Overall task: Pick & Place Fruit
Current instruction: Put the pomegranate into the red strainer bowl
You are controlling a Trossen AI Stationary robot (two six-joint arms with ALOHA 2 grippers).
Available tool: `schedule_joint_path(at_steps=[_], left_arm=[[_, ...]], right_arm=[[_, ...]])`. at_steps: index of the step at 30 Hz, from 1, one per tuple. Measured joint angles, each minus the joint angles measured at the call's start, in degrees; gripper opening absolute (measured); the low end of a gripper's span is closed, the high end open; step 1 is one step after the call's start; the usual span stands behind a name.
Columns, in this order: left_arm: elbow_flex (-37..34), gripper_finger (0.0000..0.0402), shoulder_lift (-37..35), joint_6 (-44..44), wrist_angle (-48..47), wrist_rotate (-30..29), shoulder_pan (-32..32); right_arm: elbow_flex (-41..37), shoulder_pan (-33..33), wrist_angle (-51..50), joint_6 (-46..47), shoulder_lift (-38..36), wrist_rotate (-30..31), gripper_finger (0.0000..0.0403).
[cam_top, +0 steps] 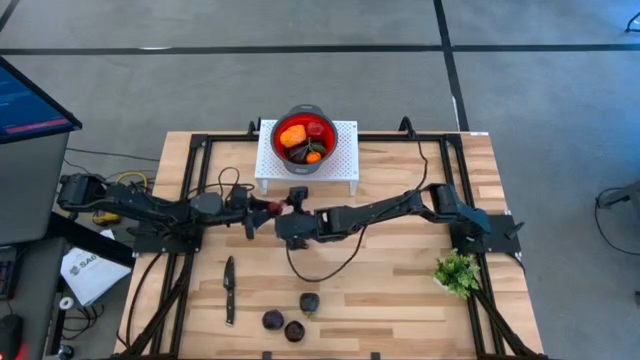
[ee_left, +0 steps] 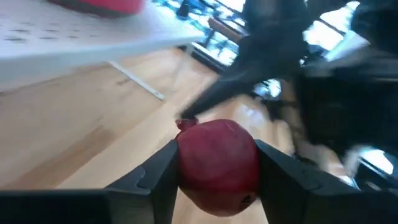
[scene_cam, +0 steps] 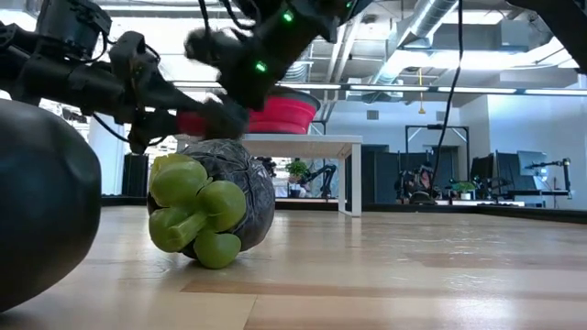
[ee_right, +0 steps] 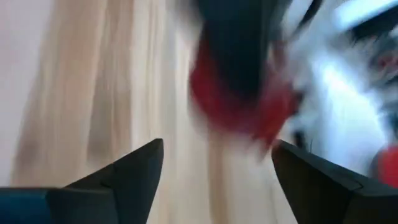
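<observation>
My left gripper (cam_top: 263, 208) reaches in from the table's left and is shut on a red rounded fruit (ee_left: 217, 165), near the table's middle, in front of the white stand. My right gripper (ee_right: 216, 149) is open and points at that fruit (ee_right: 239, 99) from the right, close to it. The red bowl (cam_top: 327, 152) stands on the white perforated stand (cam_top: 345, 160) at the far edge and holds orange, red and dark fruit. Three dark purple fruits (cam_top: 294, 330) lie near the table's near edge; one with a green stalk (scene_cam: 211, 206) shows large in the low view. My left gripper pinches the red fruit between its two fingers (ee_left: 158, 171), one on each of two opposite sides (ee_left: 186, 168). The fingers come level from the table's left. The fruit is lifted clear of the table.
A slim black knife (cam_top: 229, 290) lies near the left of the near edge. A green leafy sprig (cam_top: 457, 272) sits at the right side. Black frame rails (cam_top: 190, 180) run along both sides of the table. Bare wood lies between the arms and the purple fruits.
</observation>
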Motion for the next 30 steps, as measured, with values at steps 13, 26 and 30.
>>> schedule_joint_path(at_steps=[13,26,30], left_arm=[[0.11,0.0176,-0.14,8.71,1.18,19.94,-0.07],[0.17,0.0178,-0.14,8.89,6.37,33.66,-0.05],[0.17,0.0178,-0.14,8.48,9.04,36.65,-0.07]], right_arm=[[-13.69,2.38,-2.61,11.09,-5.49,-0.02,0.0290],[-42.00,3.85,56.32,-2.57,-21.73,-19.72,0.0291],[-39.18,2.43,57.90,-11.44,-19.50,-31.56,0.0291]])
